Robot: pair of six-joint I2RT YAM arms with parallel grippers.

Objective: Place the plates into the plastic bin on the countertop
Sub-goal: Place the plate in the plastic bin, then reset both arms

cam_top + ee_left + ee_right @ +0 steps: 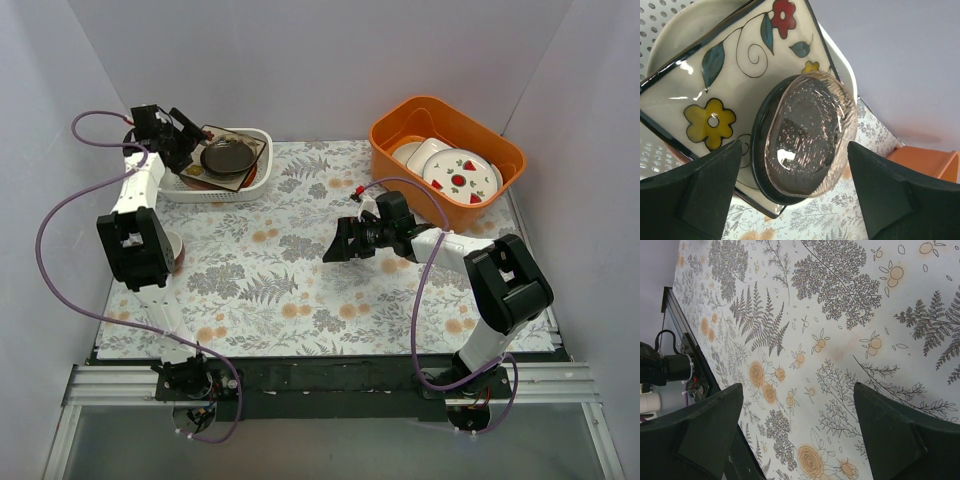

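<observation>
The plastic bin (262,135) stands on the countertop (300,280) at the back left and holds stacked plates. A clear glass dish lies on top in a small dark dish (227,157), resting on a cream flowered square plate (715,75). My left gripper (195,135) hovers over the bin's left end, open (794,145), with nothing between its fingers and the glass dish below them. Over the printed countertop (840,340) near the middle, my right gripper (340,243) also stands open and empty (797,390). A small round dish (176,252) shows partly behind the left arm.
An orange tub (392,128) at the back right holds white strawberry plates (460,178); its corner shows in the left wrist view (930,160). White walls close in the back and both sides. The bin's perforated wall (655,15) rises beside the plates.
</observation>
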